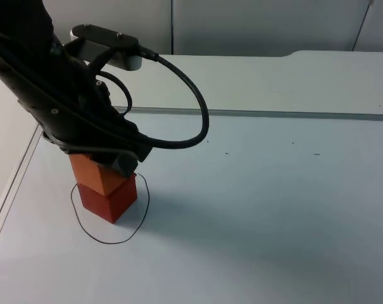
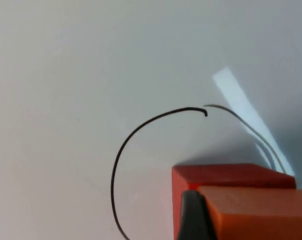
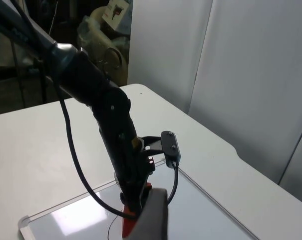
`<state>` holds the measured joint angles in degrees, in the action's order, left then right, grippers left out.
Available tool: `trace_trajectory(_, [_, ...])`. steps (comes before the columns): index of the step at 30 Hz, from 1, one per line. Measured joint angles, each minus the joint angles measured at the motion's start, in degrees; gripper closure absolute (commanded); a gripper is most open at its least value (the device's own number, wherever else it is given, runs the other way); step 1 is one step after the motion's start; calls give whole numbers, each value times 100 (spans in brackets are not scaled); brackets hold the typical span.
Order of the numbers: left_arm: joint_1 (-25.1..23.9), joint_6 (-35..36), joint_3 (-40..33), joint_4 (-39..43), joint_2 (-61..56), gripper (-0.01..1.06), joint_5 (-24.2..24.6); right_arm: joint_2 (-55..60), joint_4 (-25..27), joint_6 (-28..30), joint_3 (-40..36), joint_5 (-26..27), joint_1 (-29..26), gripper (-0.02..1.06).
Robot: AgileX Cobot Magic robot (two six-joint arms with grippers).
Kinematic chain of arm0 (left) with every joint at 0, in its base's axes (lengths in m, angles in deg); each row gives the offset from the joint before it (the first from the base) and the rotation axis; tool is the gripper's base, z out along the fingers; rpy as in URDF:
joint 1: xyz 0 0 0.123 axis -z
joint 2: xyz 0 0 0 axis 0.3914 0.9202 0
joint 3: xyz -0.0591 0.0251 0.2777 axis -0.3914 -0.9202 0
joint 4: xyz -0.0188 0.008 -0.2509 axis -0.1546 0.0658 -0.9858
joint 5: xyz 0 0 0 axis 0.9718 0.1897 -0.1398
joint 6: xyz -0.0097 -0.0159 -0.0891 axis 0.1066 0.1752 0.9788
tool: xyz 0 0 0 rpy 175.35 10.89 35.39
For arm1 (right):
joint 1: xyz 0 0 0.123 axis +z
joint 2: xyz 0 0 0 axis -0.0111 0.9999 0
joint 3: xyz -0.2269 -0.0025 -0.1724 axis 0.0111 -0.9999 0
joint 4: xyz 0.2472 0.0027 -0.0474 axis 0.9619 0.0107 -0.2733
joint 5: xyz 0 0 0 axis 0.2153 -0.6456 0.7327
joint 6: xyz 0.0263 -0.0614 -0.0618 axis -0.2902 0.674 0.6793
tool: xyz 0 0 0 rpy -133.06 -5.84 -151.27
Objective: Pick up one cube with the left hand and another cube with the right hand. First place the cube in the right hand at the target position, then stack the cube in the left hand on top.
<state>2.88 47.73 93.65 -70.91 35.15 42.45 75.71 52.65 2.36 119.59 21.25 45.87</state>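
An orange cube (image 1: 96, 174) rests on top of a red cube (image 1: 112, 199), turned slightly against it. Both stand inside the black drawn circle (image 1: 109, 241) at the table's left. My left gripper (image 1: 109, 155) sits over the stack, shut on the orange cube. In the left wrist view a black fingertip (image 2: 190, 215) presses the side of the orange cube (image 2: 260, 212), with the red cube (image 2: 225, 176) under it and the circle line (image 2: 141, 125) around them. My right gripper (image 3: 153, 215) waits held high and far off, looking at the left arm (image 3: 111, 125) and the red cube (image 3: 127, 227).
The white board's raised far edge (image 1: 273, 114) runs across the table, and its left edge (image 1: 14, 183) lies close beside the circle. The grey partition wall (image 1: 242, 25) stands behind. Bare table spreads to the right of the stack.
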Motion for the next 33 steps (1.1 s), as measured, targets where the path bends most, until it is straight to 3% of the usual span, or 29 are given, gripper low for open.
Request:
trace_trajectory(7, [0,0,37,-69,55,102,-75,0,0,0,0,0,0,26])
trace_trajectory(10, [0,0,37,-79,55,92,-85,0,0,0,0,0,0,26])
trace_trajectory(14, [0,0,37,-79,55,61,-57,0,0,0,0,0,0,26])
trace_trajectory(20, [0,0,46,-79,55,45,81,0,0,0,0,0,0,26])
trace_trajectory(33, [0,0,215,-79,22,44,414,0,0,0,0,0,0,26])
